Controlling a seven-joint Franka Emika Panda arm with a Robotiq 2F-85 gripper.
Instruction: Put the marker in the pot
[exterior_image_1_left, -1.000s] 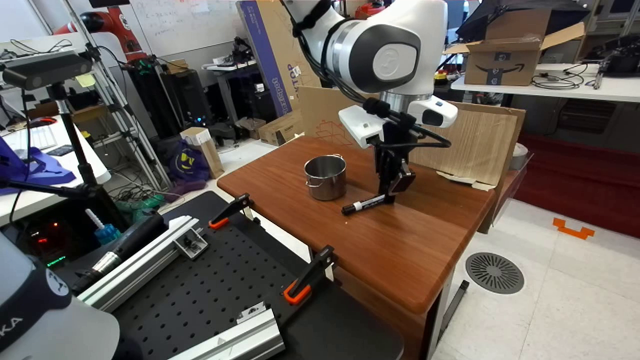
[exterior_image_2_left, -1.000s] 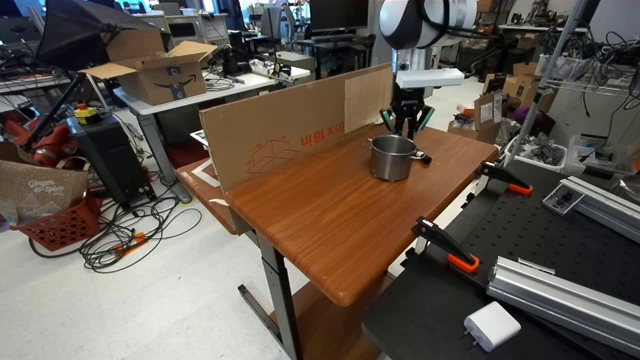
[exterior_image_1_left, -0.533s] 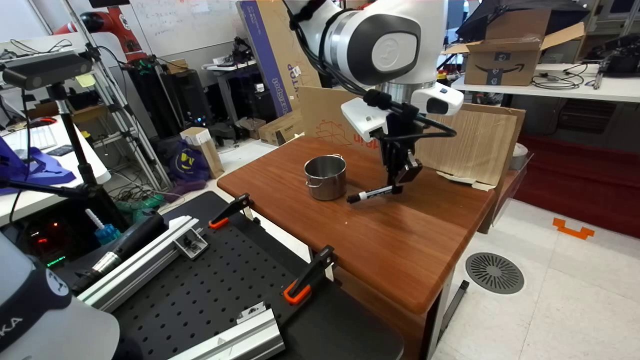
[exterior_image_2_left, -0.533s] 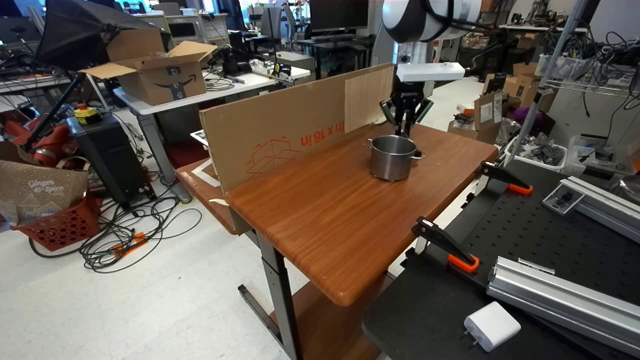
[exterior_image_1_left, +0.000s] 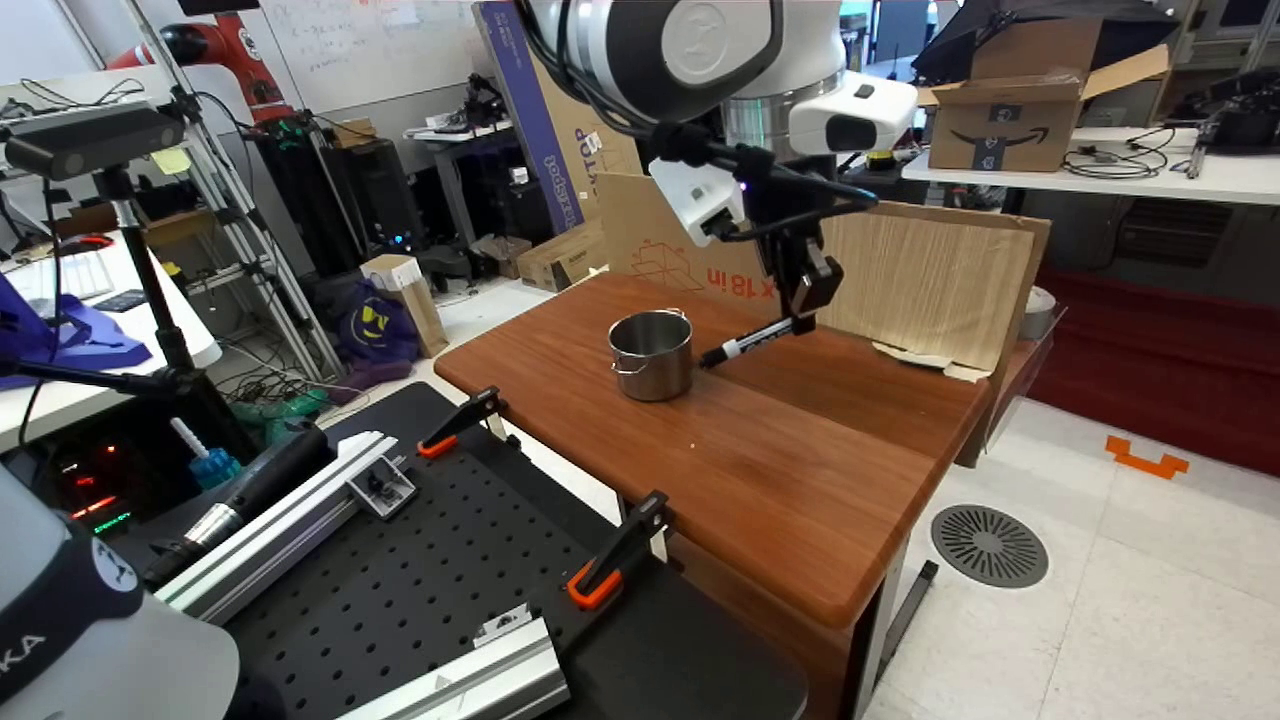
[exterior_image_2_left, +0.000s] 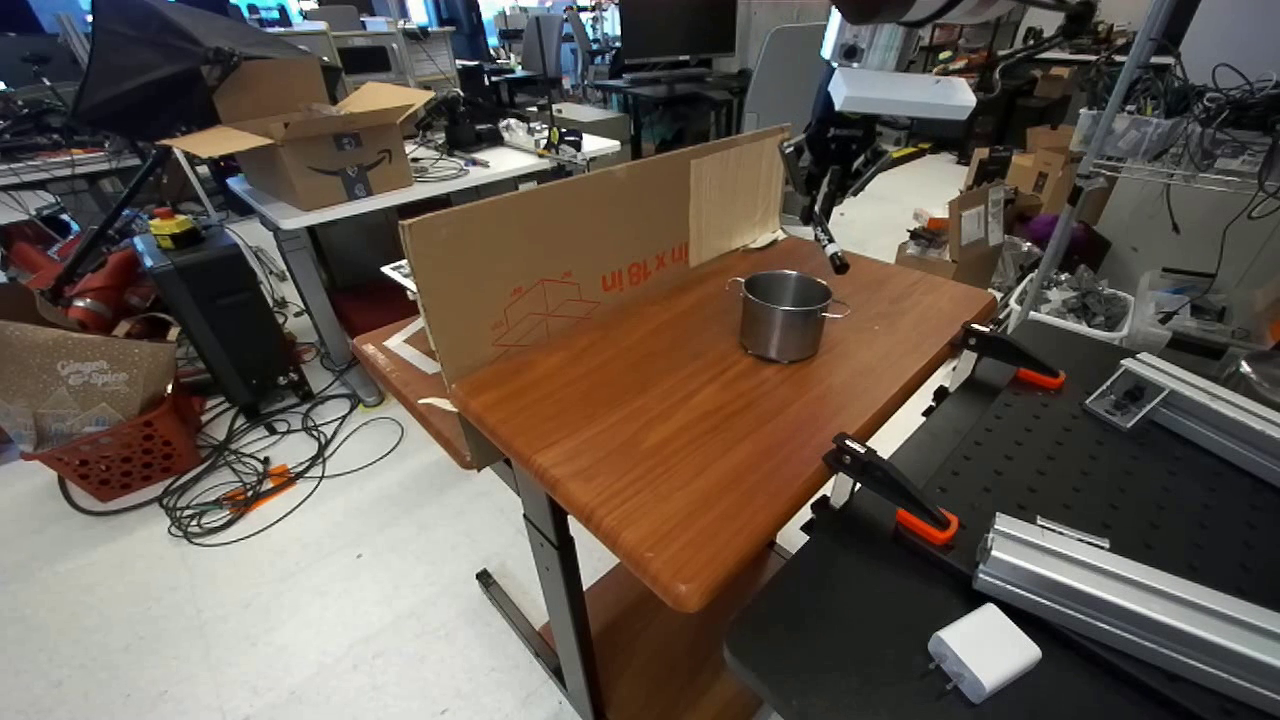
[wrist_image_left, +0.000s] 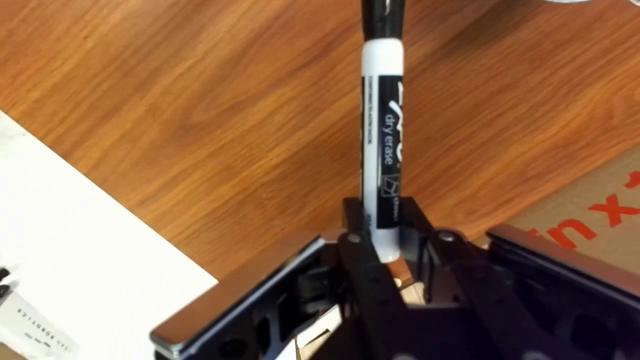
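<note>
- The end effector (wrist_image_left: 382, 220) grasps the marker (wrist_image_left: 382, 145) near its white end; the far end juts out ahead, dipping.
- The marker has just risen clear of the bench (exterior_image_1_left: 770, 470) below the end effector, so the pick looks done.
- The pot (exterior_image_2_left: 783, 320) stands lower, ahead of the end effector and to one side; carrying the marker over likely comes next.

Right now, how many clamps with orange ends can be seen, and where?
2, in both exterior views, along the edge of the black board facing the wooden table: one clamp near a table corner, the second clamp farther along. Others may be hidden.
</note>
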